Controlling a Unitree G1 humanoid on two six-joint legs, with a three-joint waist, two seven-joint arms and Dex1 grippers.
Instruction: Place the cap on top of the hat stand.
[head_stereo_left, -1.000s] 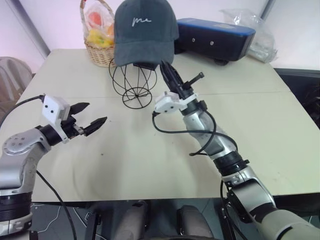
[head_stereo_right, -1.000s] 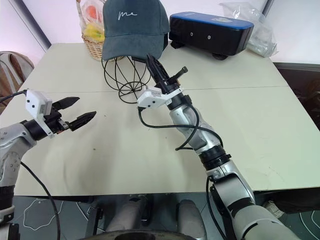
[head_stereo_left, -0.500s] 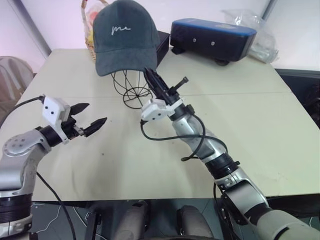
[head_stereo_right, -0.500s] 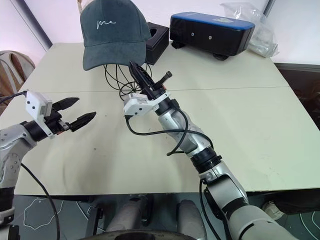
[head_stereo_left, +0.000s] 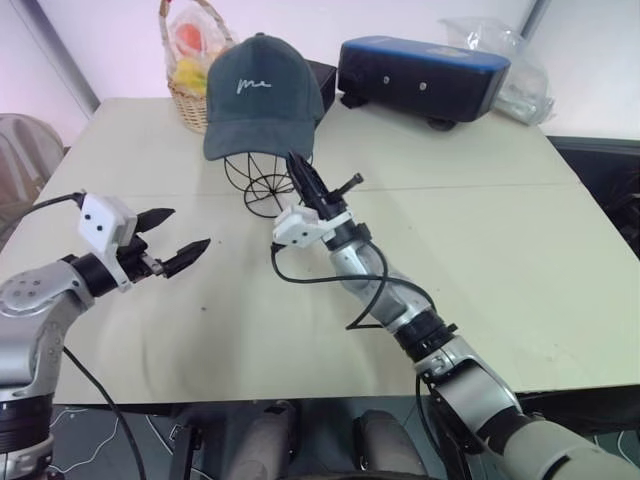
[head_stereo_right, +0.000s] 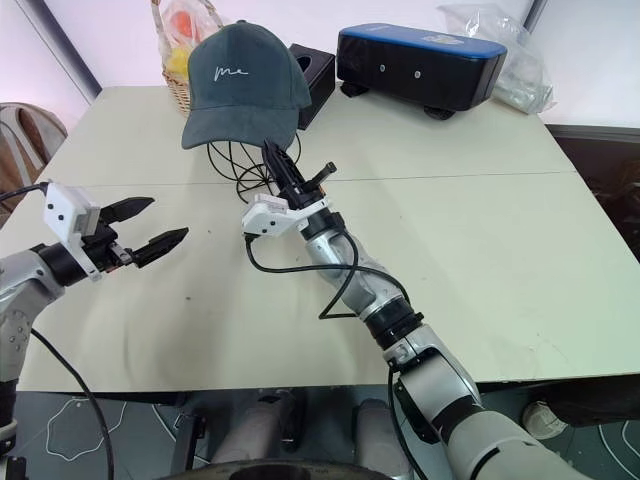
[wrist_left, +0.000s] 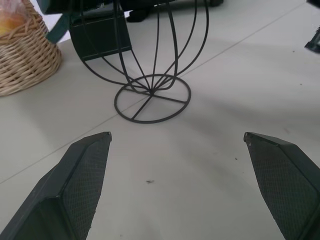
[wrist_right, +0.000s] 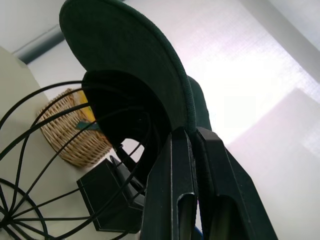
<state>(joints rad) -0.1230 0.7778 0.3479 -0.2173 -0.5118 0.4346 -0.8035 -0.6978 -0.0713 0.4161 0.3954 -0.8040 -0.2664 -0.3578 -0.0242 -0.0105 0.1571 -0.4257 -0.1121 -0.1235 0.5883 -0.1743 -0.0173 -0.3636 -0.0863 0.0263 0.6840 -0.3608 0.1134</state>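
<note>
The cap (head_stereo_left: 262, 95) sits over the top of the hat stand (head_stereo_left: 268, 182), though whether it is resting on it is not clear. The right gripper (wrist_right: 192, 150) pinches the cap's edge. The left gripper (head_stereo_left: 172, 238) hangs spread above the table (head_stereo_left: 520, 230), well apart. A wicker basket (head_stereo_left: 192, 100) stands behind.
</note>
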